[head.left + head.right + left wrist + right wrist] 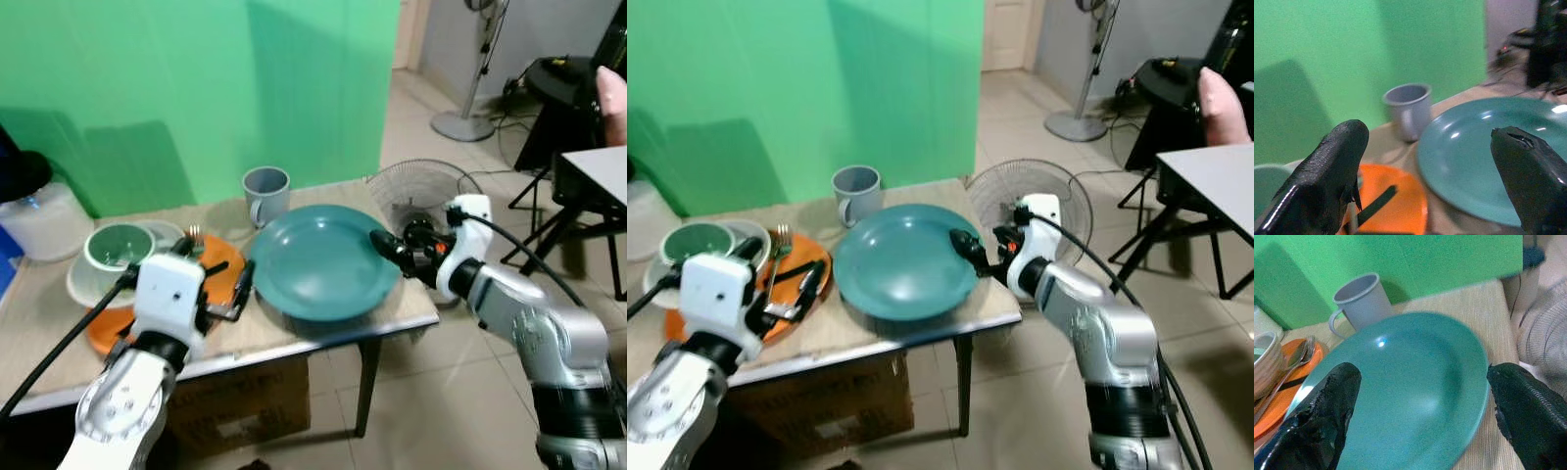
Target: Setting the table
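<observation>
- My right hand hovers spread wide at the teal plate's rim; nudging could tip it off the counter.
- My left hand, fingers apart, could snag the orange plate's cutlery.

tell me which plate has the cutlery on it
The orange plate by the left gripper; a fork lies on it. The teal plate is bare.

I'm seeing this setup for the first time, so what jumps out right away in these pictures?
The big teal plate at the right end of the small table, before a bright green wall. The right gripper hovers open at its right rim, the left gripper open over the orange plate with cutlery, and a grey mug stands behind.
</observation>
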{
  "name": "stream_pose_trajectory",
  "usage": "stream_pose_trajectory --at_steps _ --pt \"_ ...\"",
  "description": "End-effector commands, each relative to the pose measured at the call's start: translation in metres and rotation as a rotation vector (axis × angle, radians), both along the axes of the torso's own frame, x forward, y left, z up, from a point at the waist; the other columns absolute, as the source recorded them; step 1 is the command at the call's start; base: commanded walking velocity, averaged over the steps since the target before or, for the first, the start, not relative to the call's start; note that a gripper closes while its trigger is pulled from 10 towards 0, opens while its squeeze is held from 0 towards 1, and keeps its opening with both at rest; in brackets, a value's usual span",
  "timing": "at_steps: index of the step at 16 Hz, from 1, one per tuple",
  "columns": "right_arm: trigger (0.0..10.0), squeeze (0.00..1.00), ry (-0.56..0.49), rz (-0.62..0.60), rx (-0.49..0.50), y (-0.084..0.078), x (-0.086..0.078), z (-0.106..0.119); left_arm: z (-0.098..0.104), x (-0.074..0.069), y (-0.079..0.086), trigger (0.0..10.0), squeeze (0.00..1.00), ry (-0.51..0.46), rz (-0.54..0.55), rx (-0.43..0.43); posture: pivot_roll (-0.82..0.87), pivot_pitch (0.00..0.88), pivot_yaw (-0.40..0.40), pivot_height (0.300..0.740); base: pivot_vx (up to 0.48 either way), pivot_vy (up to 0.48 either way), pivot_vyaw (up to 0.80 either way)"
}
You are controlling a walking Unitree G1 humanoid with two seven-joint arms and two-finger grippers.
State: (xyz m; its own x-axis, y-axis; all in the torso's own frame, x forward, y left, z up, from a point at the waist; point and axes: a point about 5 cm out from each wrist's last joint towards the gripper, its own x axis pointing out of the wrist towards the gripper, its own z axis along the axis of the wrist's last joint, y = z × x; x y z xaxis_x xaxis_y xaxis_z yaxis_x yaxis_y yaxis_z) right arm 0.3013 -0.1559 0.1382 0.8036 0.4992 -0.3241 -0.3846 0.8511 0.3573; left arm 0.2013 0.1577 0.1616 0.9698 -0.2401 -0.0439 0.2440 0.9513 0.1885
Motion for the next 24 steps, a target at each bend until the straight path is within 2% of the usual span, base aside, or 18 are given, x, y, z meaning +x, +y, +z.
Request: stream_pose_trajectory --at_steps 1,4,6,9,10,13,18,19,20,21,22,23,24 --pt "10.0 1.0 0.023 -0.019 0.02 -0.005 0.006 0.002 -0.003 0.003 -0.001 10.0 0.02 0.021 -0.035 0.002 -0.05 0.0 0.056 0.74 0.0 0.0 0.0" --pt "10.0 1.0 0.086 -0.096 0.078 -0.009 0.02 0.001 -0.004 0.005 -0.003 10.0 0.0 0.038 -0.105 0.011 -0.05 0.0 0.054 0.74 0.0 0.0 0.0" --pt "10.0 1.0 0.181 -0.121 0.16 -0.011 0.025 -0.001 -0.005 0.005 -0.009 10.0 0.0 0.061 -0.168 -0.016 -0.05 0.0 0.045 0.74 0.0 0.0 0.0" --pt "10.0 0.99 0.36 -0.067 0.351 -0.005 0.026 -0.006 -0.012 -0.005 -0.025 10.0 0.0 0.16 -0.364 -0.036 -0.05 0.0 0.039 0.74 0.0 0.0 0.0" --pt "10.0 0.0 0.378 -0.06 0.361 -0.005 0.026 -0.006 -0.013 -0.006 -0.026 10.0 0.0 0.168 -0.379 -0.036 -0.05 0.0 0.034 0.74 0.0 0.0 0.0" --pt "10.0 0.0 0.418 -0.038 0.398 -0.004 0.027 -0.005 -0.013 -0.006 -0.027 10.0 0.0 0.168 -0.381 -0.041 -0.05 0.0 0.025 0.74 0.0 0.0 0.0" --pt "10.0 0.0 0.505 0.009 0.415 0.012 0.025 -0.012 -0.013 -0.007 -0.028 10.0 0.0 0.182 -0.397 -0.045 -0.05 0.0 0.029 0.74 0.0 0.0 0.0" --pt "9.5 0.0 0.526 0.007 0.408 0.017 0.024 -0.018 -0.013 -0.007 -0.027 10.0 0.0 0.184 -0.399 -0.043 -0.05 0.0 0.033 0.74 0.0 0.0 0.0" --pt "8.0 0.0 0.536 0.004 0.41 0.02 0.025 -0.021 -0.013 -0.007 -0.027 10.0 0.0 0.186 -0.4 -0.041 -0.05 0.0 0.033 0.74 0.0 0.0 0.0" --pt "5.8 0.0 0.54 0.005 0.414 0.022 0.025 -0.022 -0.013 -0.007 -0.027 10.0 0.0 0.187 -0.401 -0.04 -0.05 0.0 0.033 0.74 0.0 0.0 0.0" --pt "4.8 0.0 0.544 0.007 0.414 0.023 0.025 -0.023 -0.014 -0.007 -0.027 10.0 0.0 0.188 -0.401 -0.04 -0.05 0.0 0.036 0.74 0.0 0.0 0.0" --pt "4.3 0.0 0.555 0.005 0.415 0.027 0.025 -0.025 -0.014 -0.007 -0.027 10.0 0.0 0.189 -0.402 -0.039 -0.05 0.0 0.036 0.74 0.0 0.0 0.0" --pt "3.1 0.0 0.564 0.004 0.414 0.031 0.025 -0.029 -0.014 -0.007 -0.028 10.0 0.0 0.188 -0.402 -0.039 -0.05 0.0 0.034 0.74 0.0 0.0 0.0"
